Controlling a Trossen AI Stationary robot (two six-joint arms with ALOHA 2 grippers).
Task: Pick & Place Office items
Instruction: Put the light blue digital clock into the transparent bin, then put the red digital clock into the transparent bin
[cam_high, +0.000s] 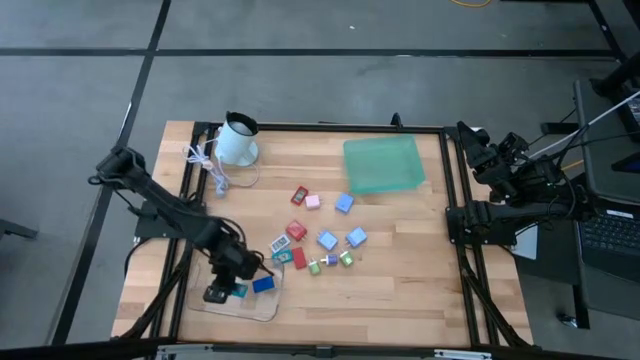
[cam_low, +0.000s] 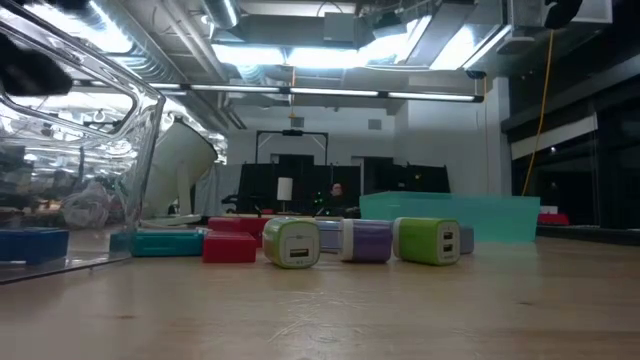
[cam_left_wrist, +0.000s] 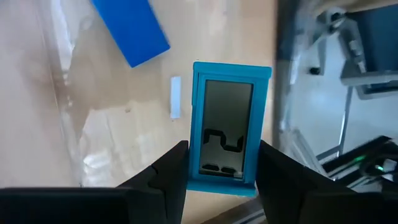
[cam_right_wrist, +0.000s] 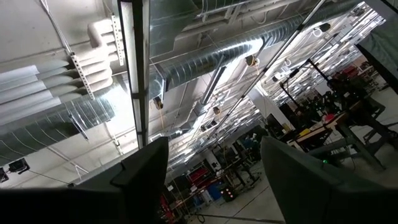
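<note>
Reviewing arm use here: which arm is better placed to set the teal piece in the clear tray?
Left. Its claw already straddles the teal piece over the clear tray, beside a blue piece. The right arm sits folded off the table's edge.

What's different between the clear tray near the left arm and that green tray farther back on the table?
The clear tray is see-through and colourless; the green tray is tinted teal green. The clear tray holds a blue piece and a teal piece, which sits between the fingers of the left pincer; the green tray looks empty. The clear tray lies at the table's near left, the green tray at its far right. Both are shallow and rectangular.
</note>
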